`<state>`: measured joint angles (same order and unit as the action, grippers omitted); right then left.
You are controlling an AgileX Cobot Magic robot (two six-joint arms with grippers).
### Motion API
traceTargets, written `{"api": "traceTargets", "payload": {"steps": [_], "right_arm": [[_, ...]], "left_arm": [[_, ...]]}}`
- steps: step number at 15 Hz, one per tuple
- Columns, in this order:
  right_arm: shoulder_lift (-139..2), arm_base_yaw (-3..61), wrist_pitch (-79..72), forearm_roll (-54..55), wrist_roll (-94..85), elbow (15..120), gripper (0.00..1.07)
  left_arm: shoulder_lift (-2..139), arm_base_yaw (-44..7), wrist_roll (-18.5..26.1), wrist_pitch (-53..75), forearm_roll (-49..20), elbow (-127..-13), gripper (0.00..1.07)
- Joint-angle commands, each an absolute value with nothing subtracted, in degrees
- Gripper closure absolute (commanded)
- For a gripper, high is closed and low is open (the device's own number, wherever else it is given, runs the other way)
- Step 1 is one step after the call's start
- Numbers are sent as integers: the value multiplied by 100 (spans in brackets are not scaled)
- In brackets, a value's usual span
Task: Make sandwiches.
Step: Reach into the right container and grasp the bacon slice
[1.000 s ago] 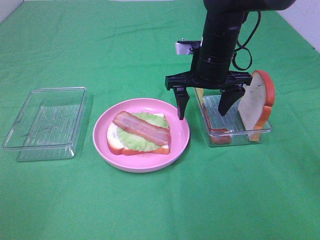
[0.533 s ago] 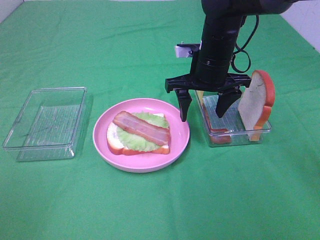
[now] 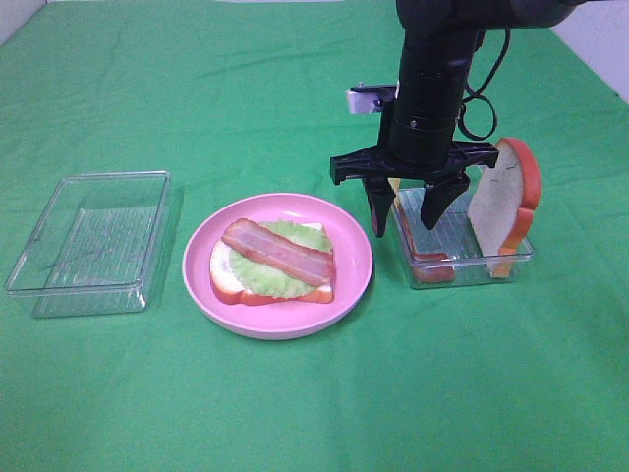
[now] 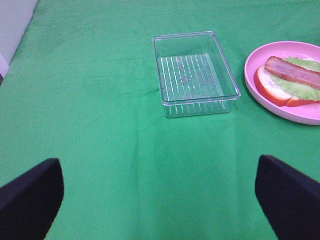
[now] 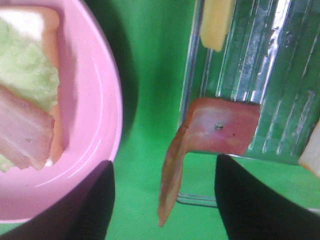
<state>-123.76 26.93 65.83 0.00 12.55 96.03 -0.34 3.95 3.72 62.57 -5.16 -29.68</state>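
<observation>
Here's the sandwich, half built on the pink plate (image 3: 295, 324): a white bread slice (image 3: 228, 280) with orange-red crust lies flat, a pale green lettuce leaf (image 3: 263, 277) is spread across it, and a pink-red bacon strip (image 3: 277, 252) lies slantwise on top. Just beside the plate, on the right arm's side, a clear ribbed tray (image 3: 496, 258) holds a second bread slice (image 3: 503, 202) standing on edge against the wall farthest from the plate. A yellow cheese slice (image 5: 217, 22) is in there too, and a spare bacon strip (image 5: 212, 129) droops over the wall nearest the plate. The right pincer (image 3: 404, 226) hangs over that wall, partly open, a finger either side of the drooping strip and clear of it, gripping nothing. Across the plate sits an empty tray (image 3: 88, 241). The left pincer (image 4: 157, 162) is spread wide, nothing in it. The counter (image 3: 314, 413) under everything wears green cloth, with pale surfaces beyond its far corners.
</observation>
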Motion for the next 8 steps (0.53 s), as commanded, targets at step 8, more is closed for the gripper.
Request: {"api": "traceTargets", "payload": {"steps": [8], "right_arm": [[-12508, 2670, 6566, -34, 1152, 9626, 62]], "left_arm": [[-97, 367, 338, 6176, -521, -2956, 9]]}}
